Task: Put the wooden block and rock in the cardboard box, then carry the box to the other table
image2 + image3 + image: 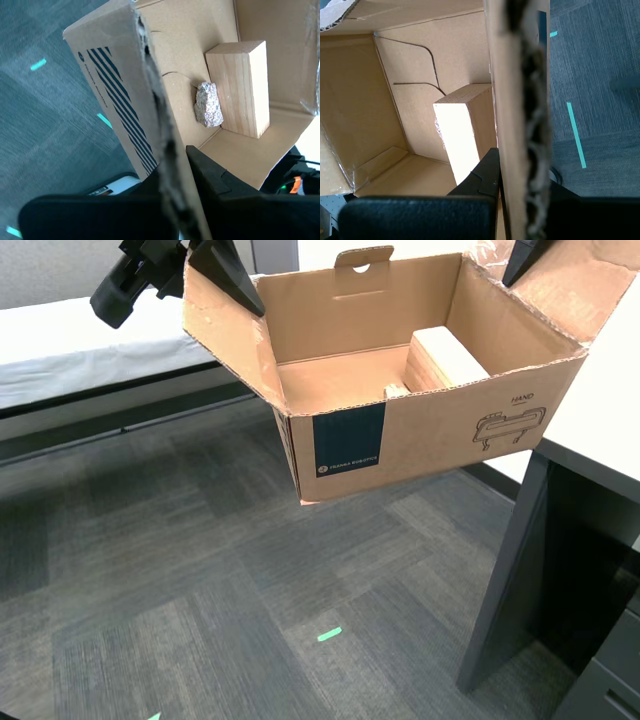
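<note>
Cardboard box (400, 440), airborne, flaps clamped by my first gripper (520, 200) and second gripper (175, 175); risk: torn flap edges rip, dumping wooden block (240, 87) and rock (208, 105).

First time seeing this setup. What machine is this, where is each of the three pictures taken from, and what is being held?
I am a wheeled robot with two arms, each ending in a two-fingered gripper. The wide picture comes from a camera on my body, the other two from cameras on the grippers. My first gripper pinches the cardboard box by its flap on the exterior view's right, and my second gripper by the flap on its left, holding the box off the carpet. Inside lie the wooden block and the rock, side by side.
</note>
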Controlling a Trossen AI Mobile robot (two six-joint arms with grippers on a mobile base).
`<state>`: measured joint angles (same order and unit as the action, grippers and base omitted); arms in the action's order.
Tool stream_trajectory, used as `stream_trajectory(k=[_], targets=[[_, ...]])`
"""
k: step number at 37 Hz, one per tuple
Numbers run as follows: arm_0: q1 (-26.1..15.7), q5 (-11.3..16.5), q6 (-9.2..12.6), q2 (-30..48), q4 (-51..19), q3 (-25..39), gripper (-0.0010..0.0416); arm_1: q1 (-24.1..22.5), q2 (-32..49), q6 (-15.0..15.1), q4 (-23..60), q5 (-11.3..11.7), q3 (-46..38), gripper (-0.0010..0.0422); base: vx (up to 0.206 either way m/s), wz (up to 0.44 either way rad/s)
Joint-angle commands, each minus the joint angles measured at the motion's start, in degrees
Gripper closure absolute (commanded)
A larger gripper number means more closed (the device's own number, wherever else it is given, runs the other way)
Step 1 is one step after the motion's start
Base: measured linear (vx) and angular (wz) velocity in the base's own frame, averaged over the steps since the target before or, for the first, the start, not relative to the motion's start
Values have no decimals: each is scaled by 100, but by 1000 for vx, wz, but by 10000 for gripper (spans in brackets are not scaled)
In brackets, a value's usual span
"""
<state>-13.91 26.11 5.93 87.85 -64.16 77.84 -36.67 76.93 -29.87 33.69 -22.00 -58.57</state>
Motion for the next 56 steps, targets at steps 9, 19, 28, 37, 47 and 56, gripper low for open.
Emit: stream_trajectory(k=[9,19,28,37,47,56], targets=[[-7,44,271,-7,7,7,406,-2,-4,297,13,-114,-4,413,115,110],[-13,42,278,-7,39,7,406,-2,-2,295,13,-111,-4,413,114,188],[-39,42,297,-7,79,7,406,-7,-2,238,96,-111,-2,413,114,263],[-42,42,293,-7,94,7,406,-9,-2,144,96,-264,-2,413,117,282],[-42,42,293,-7,136,7,406,2,-2,188,94,-260,-2,413,116,251],[-42,42,319,-7,136,7,406,7,-2,619,92,-815,-2,413,116,207]])
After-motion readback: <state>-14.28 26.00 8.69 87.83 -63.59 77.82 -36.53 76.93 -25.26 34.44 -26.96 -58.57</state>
